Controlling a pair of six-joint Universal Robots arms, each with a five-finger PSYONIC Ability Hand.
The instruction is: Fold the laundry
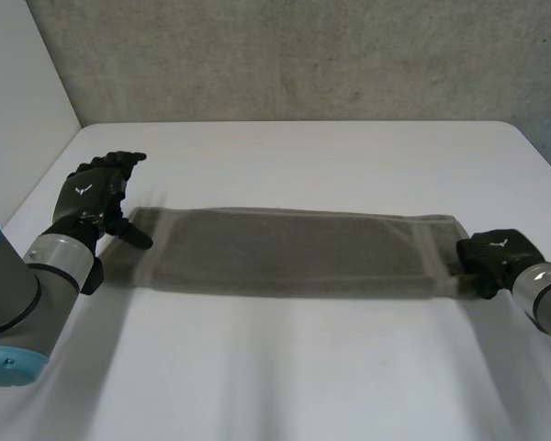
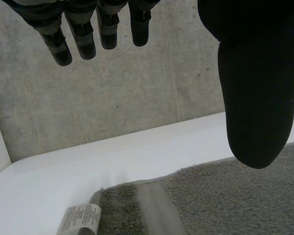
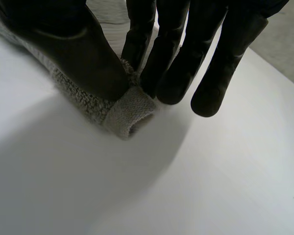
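Towel (image 1: 294, 253): grey terry strip; right hand (image 1: 497, 254) pinching corner.

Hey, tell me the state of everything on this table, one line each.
Towel: spread flat in a long strip.
Label: lying flat at the towel's left end.
Left hand: open, gripping nothing, at the towel's left end.
Right hand: shut, pinching the towel's right end.

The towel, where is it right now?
In the head view the towel lies flat across the table's middle; the open left hand is at its left end, and the right hand pinches its right end.
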